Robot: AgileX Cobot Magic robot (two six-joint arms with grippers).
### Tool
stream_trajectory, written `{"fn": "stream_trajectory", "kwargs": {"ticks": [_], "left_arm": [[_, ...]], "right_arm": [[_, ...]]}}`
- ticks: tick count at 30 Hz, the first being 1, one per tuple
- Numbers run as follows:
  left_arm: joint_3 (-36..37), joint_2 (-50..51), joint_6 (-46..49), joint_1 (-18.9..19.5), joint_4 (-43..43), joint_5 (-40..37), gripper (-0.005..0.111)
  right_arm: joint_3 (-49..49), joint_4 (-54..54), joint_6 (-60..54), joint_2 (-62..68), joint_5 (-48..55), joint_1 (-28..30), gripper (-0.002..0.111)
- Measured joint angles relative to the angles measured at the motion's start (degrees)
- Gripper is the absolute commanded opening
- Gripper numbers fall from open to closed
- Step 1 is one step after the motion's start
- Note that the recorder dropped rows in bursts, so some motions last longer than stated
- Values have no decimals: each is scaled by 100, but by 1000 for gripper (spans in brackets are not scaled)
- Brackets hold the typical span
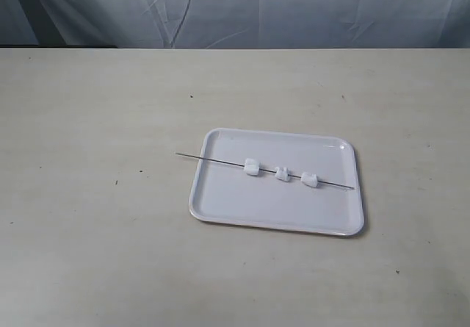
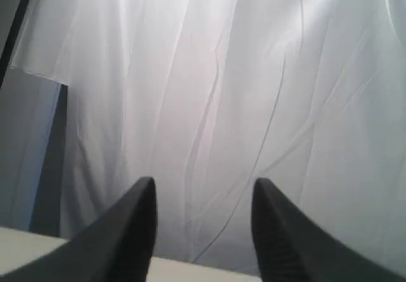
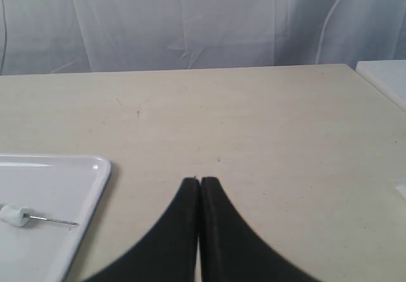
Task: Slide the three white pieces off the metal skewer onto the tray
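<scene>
The white tray [image 1: 220, 206] lies on the beige table, right of centre in the exterior view. Across it rests the thin metal skewer [image 1: 213, 162], its left end sticking out past the tray's rim. Three white pieces [image 1: 283, 173] are threaded on it, spaced apart over the tray. Neither arm shows in the exterior view. My left gripper [image 2: 203, 196] is open and points at a white curtain, away from the tray. My right gripper [image 3: 200, 180] is shut on nothing, well above bare table beside the tray [image 3: 82, 199], where one white piece [image 3: 14, 215] and the skewer tip [image 3: 60, 221] show.
A grey-white curtain [image 1: 235, 7] hangs behind the table's far edge. A white surface [image 3: 387, 79] adjoins the table's corner in the right wrist view. Small dark specks dot the tabletop [image 1: 103, 217].
</scene>
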State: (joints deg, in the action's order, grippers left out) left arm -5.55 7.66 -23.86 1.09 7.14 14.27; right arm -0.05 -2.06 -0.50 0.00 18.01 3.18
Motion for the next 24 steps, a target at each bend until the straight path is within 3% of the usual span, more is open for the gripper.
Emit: {"fn": "stream_trajectory", "kwargs": {"ticks": [5, 16, 20, 24], "left_arm": [[-265, 209, -334, 0, 818, -1180, 1], [-780, 1979, -373, -15, 1753, -1245, 0], [-1077, 2828, -388, -404, 2076, -1201, 0], [-1581, 4059, -399, -1116, 3085, -955, 0]], "right_arm": [[0, 0, 0, 0, 0, 0, -1], [0, 76, -14, 0, -13, 0, -1], [0, 341, -14, 0, -217, 0, -1], [0, 388, -14, 9, -799, 0, -1]]}}
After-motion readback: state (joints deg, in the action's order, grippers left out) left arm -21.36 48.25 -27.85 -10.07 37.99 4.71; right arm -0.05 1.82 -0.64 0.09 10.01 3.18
